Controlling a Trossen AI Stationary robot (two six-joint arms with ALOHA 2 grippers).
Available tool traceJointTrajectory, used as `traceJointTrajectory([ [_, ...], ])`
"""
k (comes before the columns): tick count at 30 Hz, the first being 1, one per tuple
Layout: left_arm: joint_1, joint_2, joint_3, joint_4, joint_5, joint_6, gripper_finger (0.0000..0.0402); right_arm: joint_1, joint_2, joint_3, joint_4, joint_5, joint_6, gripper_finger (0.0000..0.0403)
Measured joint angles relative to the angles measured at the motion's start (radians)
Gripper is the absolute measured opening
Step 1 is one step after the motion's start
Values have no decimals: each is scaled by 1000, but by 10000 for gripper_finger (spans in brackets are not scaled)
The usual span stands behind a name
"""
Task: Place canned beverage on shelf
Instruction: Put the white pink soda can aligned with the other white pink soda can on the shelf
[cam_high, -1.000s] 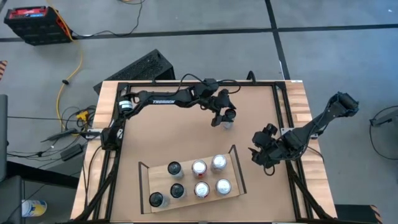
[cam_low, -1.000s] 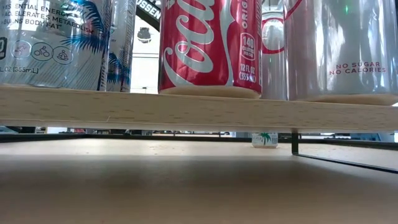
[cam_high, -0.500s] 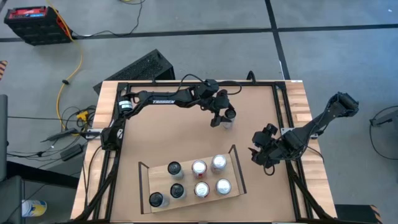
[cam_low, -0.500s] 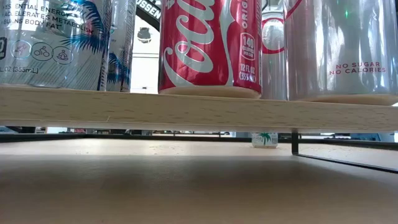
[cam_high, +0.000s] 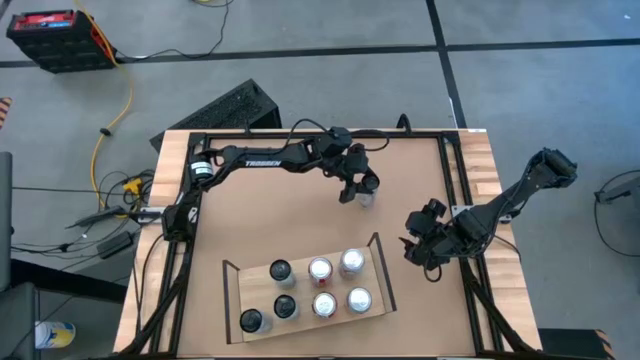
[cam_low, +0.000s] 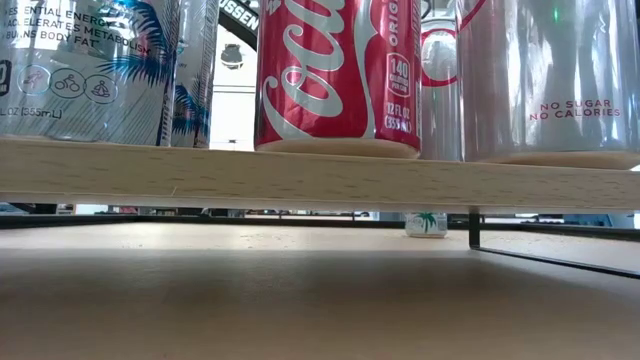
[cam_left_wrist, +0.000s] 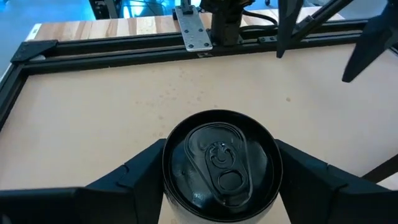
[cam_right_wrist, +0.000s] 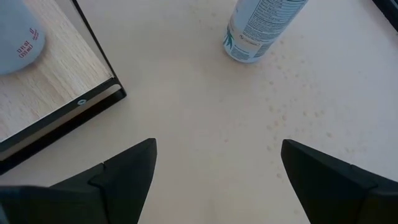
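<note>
Dark-topped round can (cam_left_wrist: 221, 163) stands on matte tabletop (cam_left_wrist: 112, 118).

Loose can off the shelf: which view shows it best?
Left wrist view: the can's top shows large at the bottom middle, between the left gripper's jaws. High view shows it small, half under that gripper. Low view: only its base. Right wrist view: its tilted side.

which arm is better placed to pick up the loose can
Left. The left gripper already has its fingers on either side of the black-topped can standing on the table, away from the shelf. The right gripper waits open near the table's right edge.
</note>
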Motion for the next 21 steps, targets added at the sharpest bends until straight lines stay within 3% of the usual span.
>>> traceJointTrajectory([
  [7, -1, -9, 79, -64, 8, -64, 231, 0, 0, 0, 12, -4, 12, 367],
  [13, -19, -64, 197, -214, -3, -58, 231, 0, 0, 0, 16, -7, 60, 367],
  [18, -52, -147, 208, -266, -137, -71, 231, -6, 0, 0, 26, -7, 63, 367],
  [21, -67, -229, 210, -306, -161, -72, 231, -18, 0, 0, 28, -11, 79, 367],
])
